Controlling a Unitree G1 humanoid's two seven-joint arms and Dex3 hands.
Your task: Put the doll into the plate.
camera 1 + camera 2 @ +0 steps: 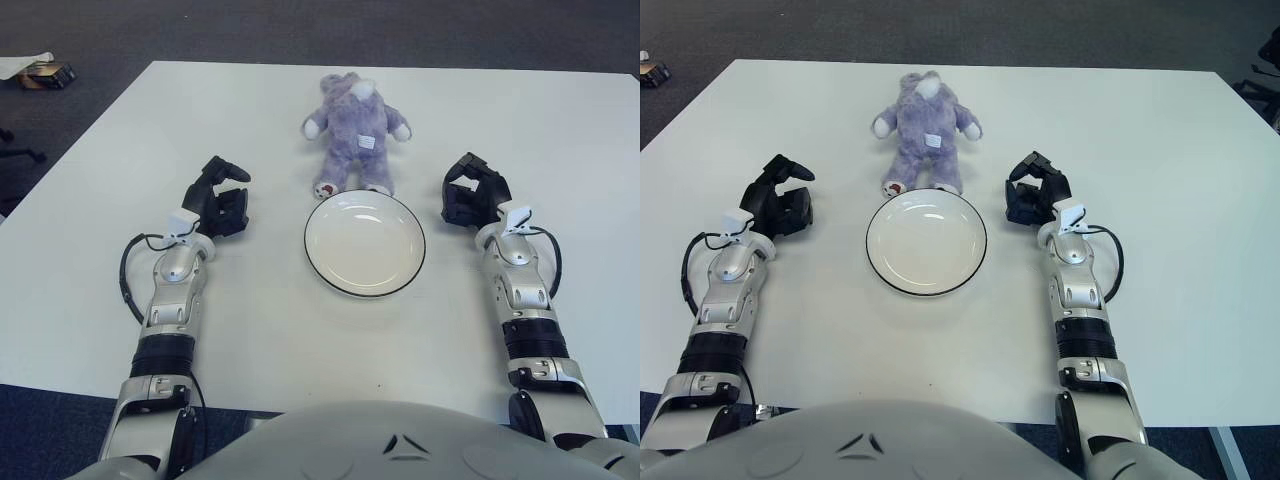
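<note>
Left eye view: doll (356, 133) between both hands, ungrasped.

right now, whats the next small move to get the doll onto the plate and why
Probably reach the right hand forward and inward toward the doll. The doll lies just beyond the plate, its feet near the far rim, and neither hand holds anything. The left hand sits out to the plate's left, about as far from the doll, so either could start.
</note>
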